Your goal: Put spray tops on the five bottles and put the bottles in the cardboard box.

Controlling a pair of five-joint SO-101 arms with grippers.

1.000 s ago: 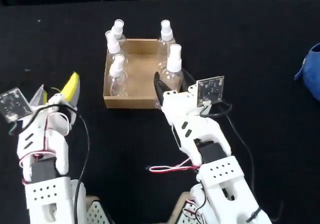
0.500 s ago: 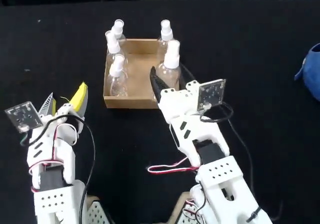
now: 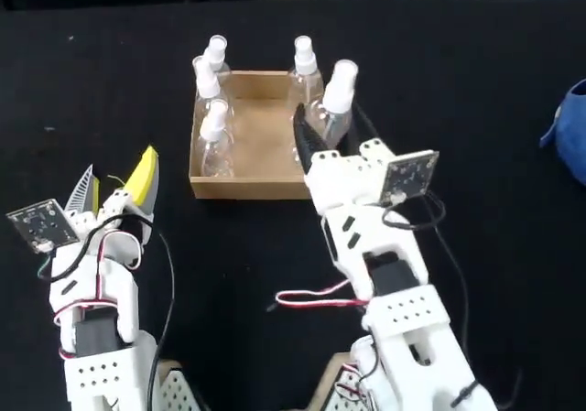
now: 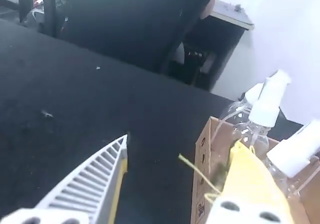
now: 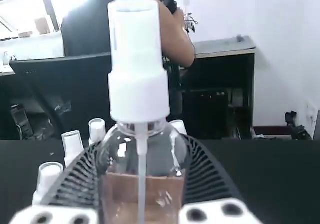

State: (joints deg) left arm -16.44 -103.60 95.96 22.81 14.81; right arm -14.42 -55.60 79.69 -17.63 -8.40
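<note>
Your right claw (image 3: 330, 120) is closed around the held bottle (image 3: 336, 102), one black finger on each side of the clear body. That bottle is held up in the air at the right wall of the cardboard box (image 3: 245, 189). The claw hides its base, so you can't tell if it's inside the wall or over it. In the right wrist view the held bottle (image 5: 137, 149) has its spray top (image 5: 137, 59) on, and the black fingers (image 5: 207, 176) press against its sides. Its lower part is cut off.

The box sits toward the far edge of the black table (image 3: 476, 54), a bit left of middle. Four capped bottles are in it:
- The far-left bottle (image 3: 216, 52) is at the box's far-left corner.
- The second bottle (image 3: 206, 77) is just behind it on the near side.
- The third bottle (image 3: 213, 123) is along the left wall.
- The far-right bottle (image 3: 304, 56) is at the far-right corner, partly hidden by the held one.

The clear bodies are hard to make out against the cardboard.

Your left claw (image 3: 114, 178) is over the left side of the table, a short way left of the box. It is spread wide with nothing between the yellow and grey fingers. The left wrist view shows that same gap (image 4: 180, 141), and the box wall (image 4: 204, 154) shows behind the yellow finger.

A blue object (image 3: 569, 136) at the table's right edge is cut off, so you can't identify it.
</note>
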